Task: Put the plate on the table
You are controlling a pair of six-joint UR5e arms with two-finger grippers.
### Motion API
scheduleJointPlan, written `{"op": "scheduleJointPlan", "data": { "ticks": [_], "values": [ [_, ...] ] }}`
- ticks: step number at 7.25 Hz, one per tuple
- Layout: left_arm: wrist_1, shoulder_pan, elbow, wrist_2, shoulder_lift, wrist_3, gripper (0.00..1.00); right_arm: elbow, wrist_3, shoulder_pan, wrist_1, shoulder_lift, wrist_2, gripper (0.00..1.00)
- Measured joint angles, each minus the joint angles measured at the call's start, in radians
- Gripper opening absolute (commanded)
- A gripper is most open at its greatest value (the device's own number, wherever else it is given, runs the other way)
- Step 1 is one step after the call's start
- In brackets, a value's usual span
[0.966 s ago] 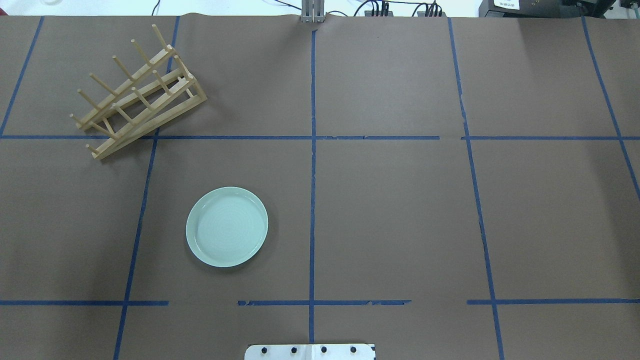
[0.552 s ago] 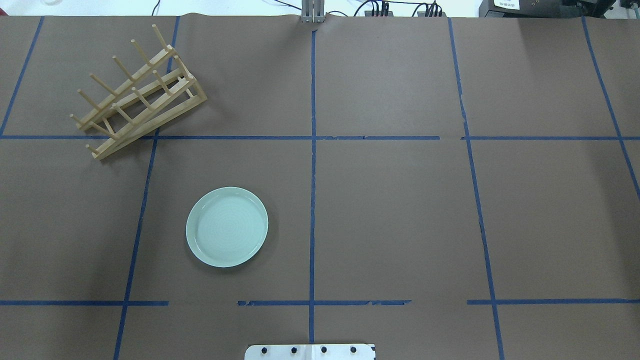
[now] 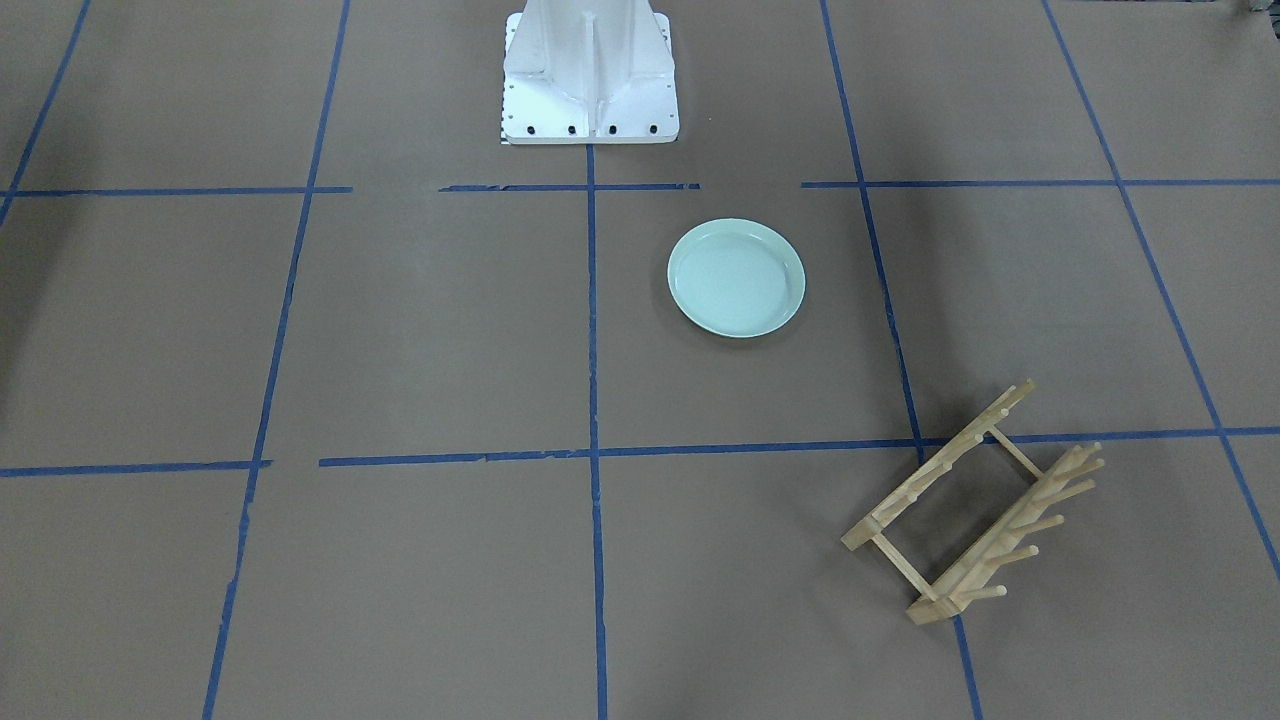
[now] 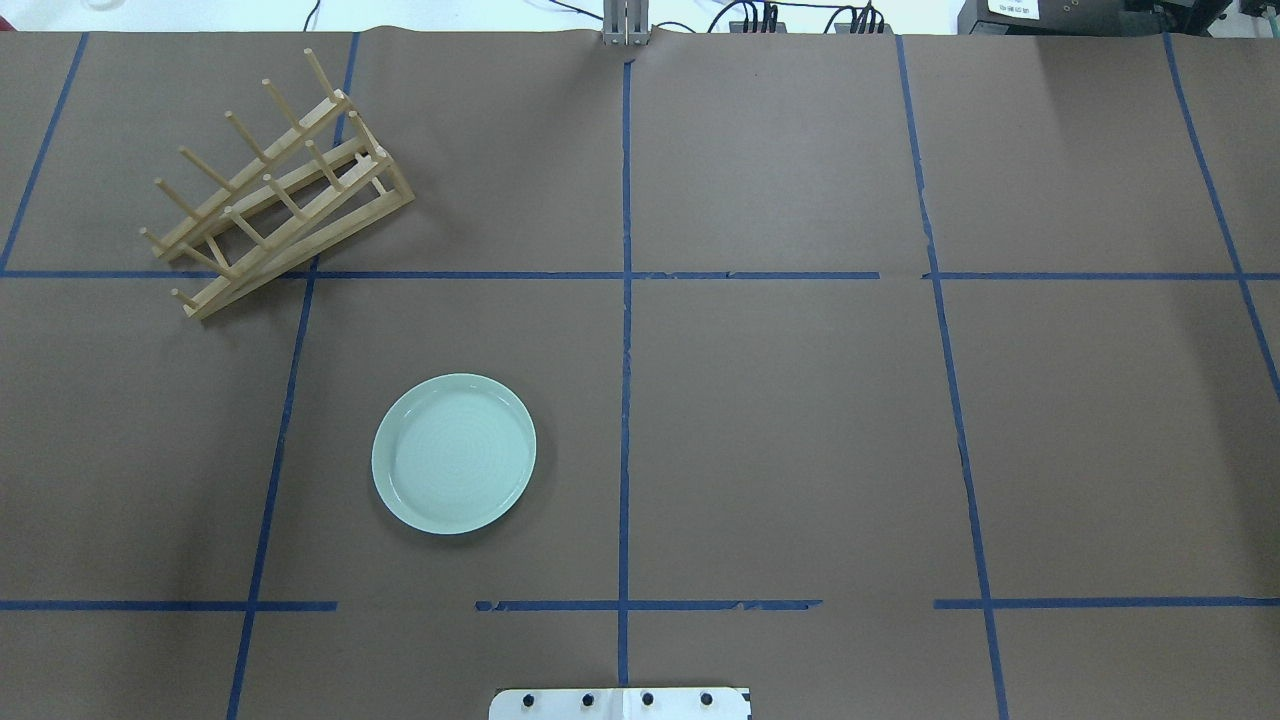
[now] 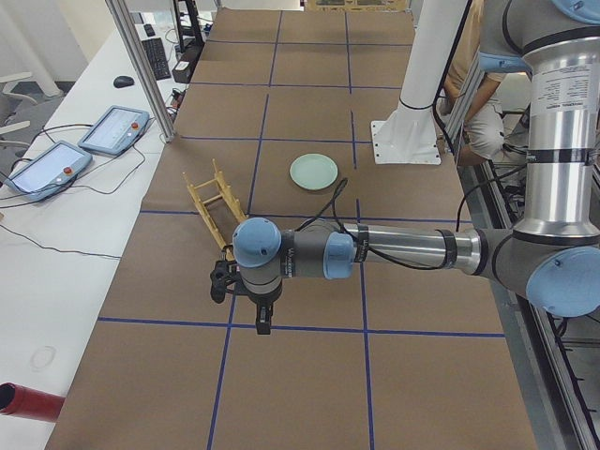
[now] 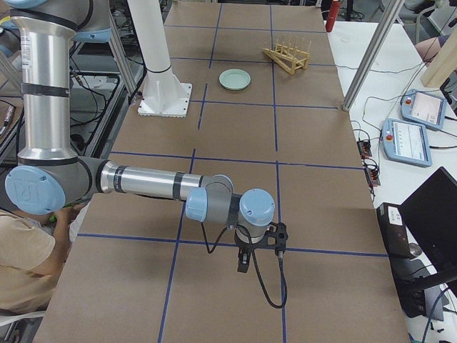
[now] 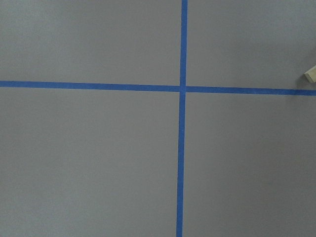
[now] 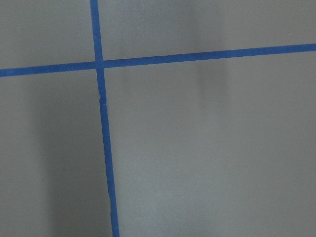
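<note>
At the table's (image 4: 800, 420) two ends, the left pincer (image 5: 265, 323) and right pincer (image 6: 243, 263) each hang high over blue tape lines, neither carrying the plate. Whether they are spread or pressed together cannot be told from these side views. Just beyond the left pincer stands the wooden rack (image 4: 275, 190). Farther on, well apart from both pincers, the green plate (image 4: 454, 453) lies flat on the table, so the job looks done. The likely hazard is a low sweep by the left arm clipping the rack or shoving the glossy plate across the paper.
</note>
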Motion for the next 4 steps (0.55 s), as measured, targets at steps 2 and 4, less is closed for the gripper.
{"op": "scheduleJointPlan", "data": {
  "ticks": [2,4],
  "values": [
    [0.109,0.001,-0.034,0.004,-0.022,0.005,1.00,0.000,0.000,0.000,0.000,0.000,0.000,1.00],
    [0.139,0.001,-0.046,0.021,-0.034,0.018,1.00,0.000,0.000,0.000,0.000,0.001,0.000,1.00]
  ]
}}
